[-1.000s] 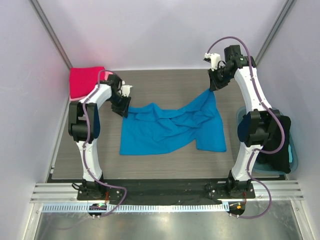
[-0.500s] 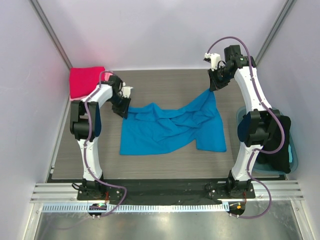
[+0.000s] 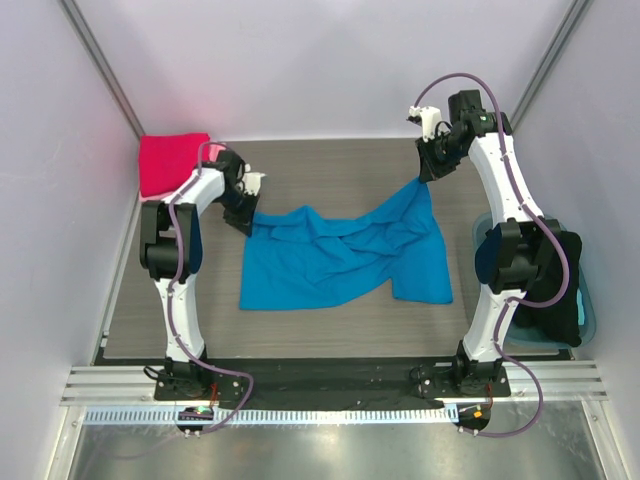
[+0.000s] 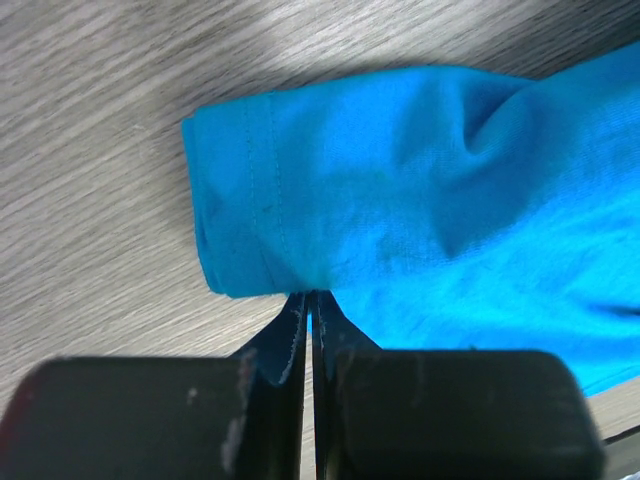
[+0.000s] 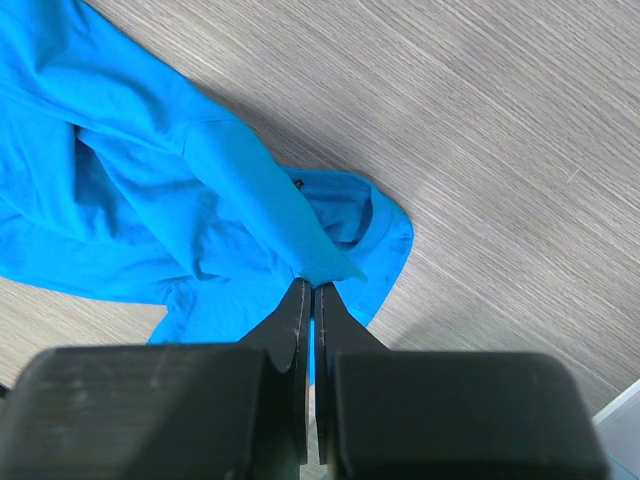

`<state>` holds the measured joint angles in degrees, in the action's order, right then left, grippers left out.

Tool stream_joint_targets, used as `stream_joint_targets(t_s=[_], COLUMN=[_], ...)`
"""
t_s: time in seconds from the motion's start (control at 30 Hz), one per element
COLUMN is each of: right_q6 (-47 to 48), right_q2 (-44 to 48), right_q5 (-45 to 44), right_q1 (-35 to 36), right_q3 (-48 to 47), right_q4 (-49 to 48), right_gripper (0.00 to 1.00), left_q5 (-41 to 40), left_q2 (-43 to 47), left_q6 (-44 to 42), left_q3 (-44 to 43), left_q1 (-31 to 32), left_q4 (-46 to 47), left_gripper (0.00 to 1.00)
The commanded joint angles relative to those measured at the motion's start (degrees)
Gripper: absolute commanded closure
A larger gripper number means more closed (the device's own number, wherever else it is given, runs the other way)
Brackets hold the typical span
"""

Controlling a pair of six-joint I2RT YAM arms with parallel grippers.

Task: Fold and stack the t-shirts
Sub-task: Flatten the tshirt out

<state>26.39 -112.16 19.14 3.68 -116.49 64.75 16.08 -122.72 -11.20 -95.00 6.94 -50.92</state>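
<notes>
A crimson red cloth t-shirt (image 3: 170, 163) lies folded far left; left hand (image 4: 308, 300) and right hand (image 5: 308, 287) each pinch the crumpled, unfolded bright blue cloth t-shirt (image 3: 340, 262).

Left arm (image 3: 200, 190), right arm (image 3: 507, 185), jaws clamped.

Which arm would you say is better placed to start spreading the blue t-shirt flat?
Right, probably: the right gripper pinches a raised corner of the blue t-shirt, while the left gripper only nips its hem corner.

the top camera overlooks the whole table (image 3: 330, 168); both wrist cameras closely face the blue t-shirt (image 3: 340, 260).
</notes>
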Motion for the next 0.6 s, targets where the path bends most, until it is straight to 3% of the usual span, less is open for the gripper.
stream_joint_targets(t_s=[0.0, 0.1, 0.27, 0.57], right_q6=[0.2, 0.2, -1.9, -7.2], right_q2=[0.4, 1.2, 5.3, 17.7], right_q5=[-0.6, -1.1, -9.5, -18.4], right_q1=[0.2, 0.2, 0.1, -1.0], right_q3=[-2.3, -2.3, -4.0, -4.0], right_q4=[-1.1, -1.0, -3.9, -10.3], right_gripper=[0.99, 0.99, 0.99, 0.99], left_q5=[0.2, -0.6, -2.8, -3.9], left_q2=[4.1, 6.7, 15.3, 29.2], left_q6=[-1.0, -1.7, -3.0, -5.3], left_q3=[-1.9, -1.9, -4.5, -10.3], left_q1=[-0.5, -0.5, -1.0, -3.9], left_q4=[-0.8, -0.9, -2.3, -5.0], left_gripper=[1.00, 1.00, 1.00, 1.00])
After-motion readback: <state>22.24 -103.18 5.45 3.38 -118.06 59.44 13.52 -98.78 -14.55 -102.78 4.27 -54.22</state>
